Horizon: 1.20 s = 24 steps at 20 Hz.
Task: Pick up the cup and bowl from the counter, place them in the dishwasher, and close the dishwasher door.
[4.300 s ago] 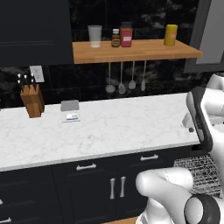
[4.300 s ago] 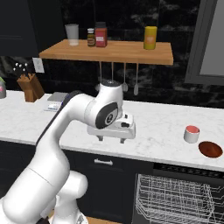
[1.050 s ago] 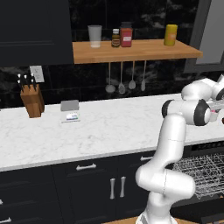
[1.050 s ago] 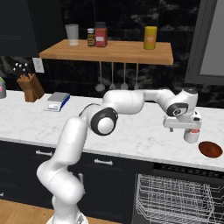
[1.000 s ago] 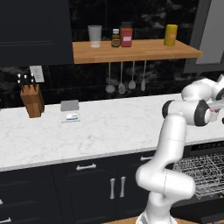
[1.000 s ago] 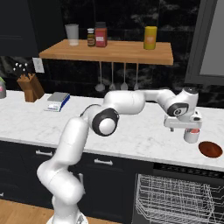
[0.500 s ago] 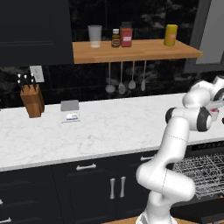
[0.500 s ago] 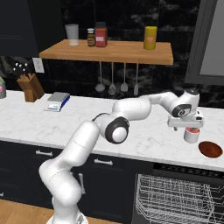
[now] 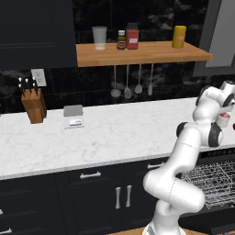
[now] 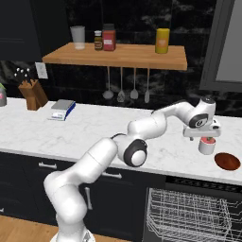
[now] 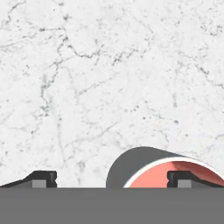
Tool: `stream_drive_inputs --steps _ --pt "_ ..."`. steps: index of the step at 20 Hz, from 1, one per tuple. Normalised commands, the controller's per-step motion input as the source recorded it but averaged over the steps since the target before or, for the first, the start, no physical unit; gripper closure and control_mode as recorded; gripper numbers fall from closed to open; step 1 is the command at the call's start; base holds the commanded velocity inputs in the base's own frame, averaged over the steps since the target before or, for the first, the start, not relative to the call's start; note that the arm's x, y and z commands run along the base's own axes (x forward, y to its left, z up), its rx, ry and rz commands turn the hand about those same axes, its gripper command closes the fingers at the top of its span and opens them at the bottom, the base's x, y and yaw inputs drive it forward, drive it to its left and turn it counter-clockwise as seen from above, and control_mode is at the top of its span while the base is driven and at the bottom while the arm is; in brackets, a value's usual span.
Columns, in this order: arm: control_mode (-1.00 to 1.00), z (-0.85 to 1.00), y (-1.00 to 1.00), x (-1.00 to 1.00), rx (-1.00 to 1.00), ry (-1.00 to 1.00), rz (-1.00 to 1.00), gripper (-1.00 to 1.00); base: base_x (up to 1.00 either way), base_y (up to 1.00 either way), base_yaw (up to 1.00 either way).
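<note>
While the long white marble counter (image 10: 94, 127) runs across both base views with dark cabinets beneath it, the dishwasher (image 10: 194, 212) stands open at its right end, its grey wire rack (image 10: 189, 215) bare of either dish, so by my reading the task is at its first step: getting hold of the cup. Stretched far out to the right, the white arm (image 10: 142, 130) carries its hand directly above the cup (image 10: 206, 145), which stands upright on the counter near the front edge, just above the open dishwasher. Just beside the cup, to its right and apart from it, lies the bowl (image 10: 227, 161), dark red-brown and shallow. Looking straight down in the hand view, the gripper (image 11: 111, 180) has its jaws spread wide with nothing between them yet; one fingertip (image 11: 41, 178) hangs over bare marble, the other (image 11: 183, 178) over the pink-red inside of the cup. That suggests one finger is lined up to go inside the rim and the other outside the near wall, though the cup sits off to one side of the gap. Next the hand likely needs to lower until the wall lies between the tips, then pinch and lift without nudging the bowl.
</note>
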Motion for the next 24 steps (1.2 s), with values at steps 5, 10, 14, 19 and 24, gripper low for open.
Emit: stream_drive_inputs --steps 5,10,14,19,24 --pt "-1.00 -0.32 -0.29 0.05 0.00 0.05 0.04 -1.00 0.00 0.00 0.00" --pt "-1.00 -0.38 -0.09 -0.02 -0.01 0.07 0.00 1.00 0.00 0.00 0.00" --pt "-1.00 -0.14 0.03 -0.71 0.00 0.00 0.00 1.00 0.00 0.00 0.00" --pt "-1.00 -0.31 0.04 -0.89 0.11 0.00 0.00 1.00 0.00 0.00 0.00" --pt "-1.00 -0.03 0.40 -0.93 0.22 -0.13 0.00 1.00 0.00 0.00 0.00"
